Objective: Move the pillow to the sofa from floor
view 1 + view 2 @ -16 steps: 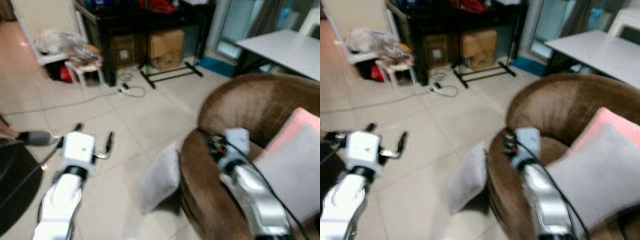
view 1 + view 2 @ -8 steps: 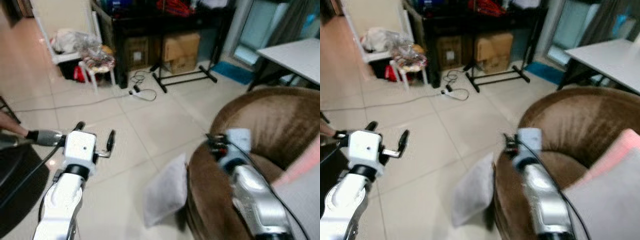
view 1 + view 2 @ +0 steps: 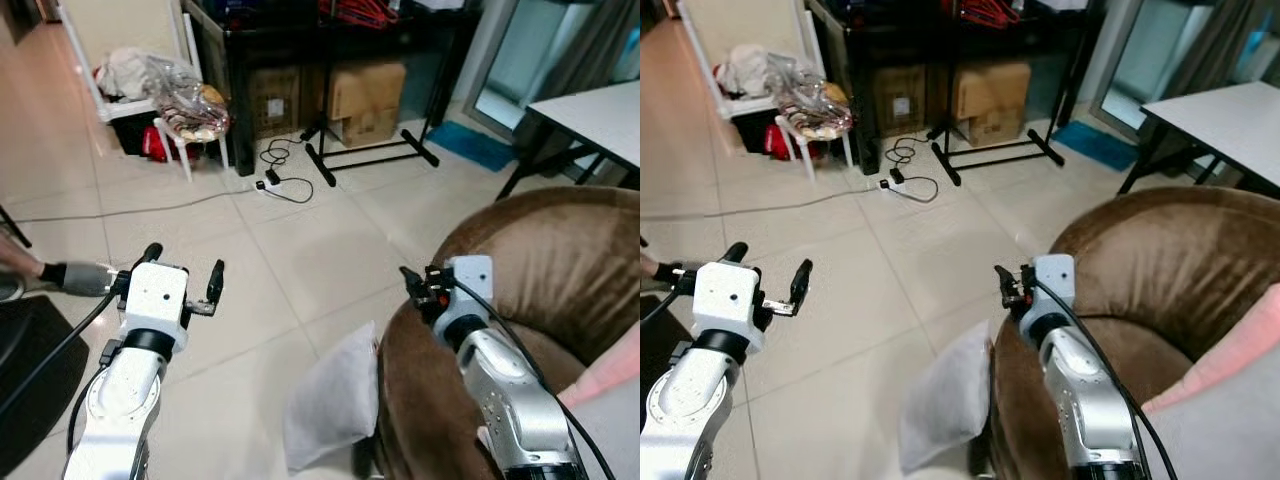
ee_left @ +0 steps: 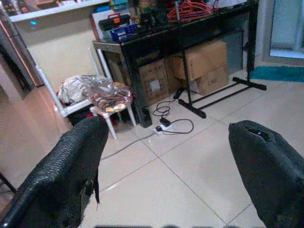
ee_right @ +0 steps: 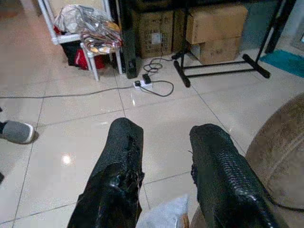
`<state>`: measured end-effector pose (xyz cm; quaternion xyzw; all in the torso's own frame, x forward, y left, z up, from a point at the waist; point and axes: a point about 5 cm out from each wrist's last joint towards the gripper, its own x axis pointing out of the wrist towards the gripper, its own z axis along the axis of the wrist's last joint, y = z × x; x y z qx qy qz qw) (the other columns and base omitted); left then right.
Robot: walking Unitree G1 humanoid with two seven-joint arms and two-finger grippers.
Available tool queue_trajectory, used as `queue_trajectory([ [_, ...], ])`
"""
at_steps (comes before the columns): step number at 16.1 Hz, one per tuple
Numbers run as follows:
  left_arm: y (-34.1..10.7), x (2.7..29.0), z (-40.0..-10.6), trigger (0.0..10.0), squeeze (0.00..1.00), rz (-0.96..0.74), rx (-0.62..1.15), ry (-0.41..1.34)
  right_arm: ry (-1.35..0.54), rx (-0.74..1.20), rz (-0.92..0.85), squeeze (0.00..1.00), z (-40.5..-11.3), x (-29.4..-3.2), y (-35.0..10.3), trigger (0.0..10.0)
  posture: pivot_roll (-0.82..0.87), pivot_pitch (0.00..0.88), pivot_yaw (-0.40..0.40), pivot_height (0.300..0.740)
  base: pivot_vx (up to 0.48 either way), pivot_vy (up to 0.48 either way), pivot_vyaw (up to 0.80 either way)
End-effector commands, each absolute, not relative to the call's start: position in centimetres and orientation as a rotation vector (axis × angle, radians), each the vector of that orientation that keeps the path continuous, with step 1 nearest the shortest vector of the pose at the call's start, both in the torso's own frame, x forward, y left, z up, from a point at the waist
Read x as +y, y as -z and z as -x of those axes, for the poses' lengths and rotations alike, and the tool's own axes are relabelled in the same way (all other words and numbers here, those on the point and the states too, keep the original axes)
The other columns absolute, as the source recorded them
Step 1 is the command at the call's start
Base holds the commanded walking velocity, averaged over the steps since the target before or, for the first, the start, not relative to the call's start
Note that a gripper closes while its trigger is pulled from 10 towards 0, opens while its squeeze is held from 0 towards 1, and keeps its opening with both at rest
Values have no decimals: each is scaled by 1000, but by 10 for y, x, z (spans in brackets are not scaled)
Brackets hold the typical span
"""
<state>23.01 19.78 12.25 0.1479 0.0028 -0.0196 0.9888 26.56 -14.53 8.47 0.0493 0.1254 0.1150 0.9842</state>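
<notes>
Down on the glossy tiled floor [image 3: 300, 250], the soft grey pillow [image 3: 332, 408] leans against the brown velvety sofa [image 3: 540, 260]. Cardboard boxes [image 3: 366, 89] sit under the black table [image 3: 300, 40], probably closed. The left gripper [image 3: 183, 270] hangs spread wide over bare tile; the right gripper [image 5: 164, 161], fingers parted, hovers above the pillow's top corner.

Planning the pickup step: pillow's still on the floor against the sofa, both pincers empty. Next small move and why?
Probably lower the right pincer toward the grey pillow. It hovers open above the brown sofa arm, with the pillow just below, leaning on the sofa's side on the tiled floor. The left pincer is open too, but sits farther off over bare tiles.
</notes>
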Motion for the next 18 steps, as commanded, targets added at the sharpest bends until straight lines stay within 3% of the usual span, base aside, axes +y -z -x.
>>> queue_trajectory([
  [1, -121, 199, -229, 10000, 0, -307, 11, 34, -238, 261, -104, 0, -264, -144, -84, 10000, -3, 0, -54, 664, 0, 0, 0],
  [11, -120, 197, -231, 10000, 0, -305, -1, 35, -250, 278, -94, 0, -267, -142, -73, 10000, -1, 0, -62, 559, 0, 0, 0],
  [18, -121, 201, -229, 10000, 0, -260, -16, 22, -282, 259, -45, 0, -274, -144, -79, 10000, -1, 0, -70, 554, 41, 0, 112],
])
